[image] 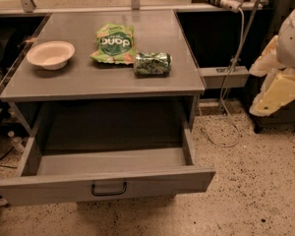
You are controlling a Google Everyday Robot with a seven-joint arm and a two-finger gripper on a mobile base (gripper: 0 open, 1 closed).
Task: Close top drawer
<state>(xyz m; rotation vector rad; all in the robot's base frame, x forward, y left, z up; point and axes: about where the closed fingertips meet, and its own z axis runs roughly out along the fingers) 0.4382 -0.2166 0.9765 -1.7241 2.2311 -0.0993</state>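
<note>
The top drawer point(103, 185) is a wide grey metal drawer and stands pulled far out of the cabinet toward the camera. Its flat front panel carries a small black loop handle point(108, 189) at the centre. Its long shallow grey tray point(110, 160) shows nothing inside. The drawers below it are hidden behind its front. My gripper point(273, 95), pale yellow under a white arm shell, hangs at the right edge of the view, well to the right of the drawer and apart from it, holding nothing that I can see.
On the grey cabinet top point(152, 85) are a white bowl point(50, 54), a green snack bag point(114, 43) and a green can point(152, 63) lying on its side. A grey box point(225, 75) and a white cable point(226, 127) lie between cabinet and arm. Speckled floor point(250, 191) lies at right.
</note>
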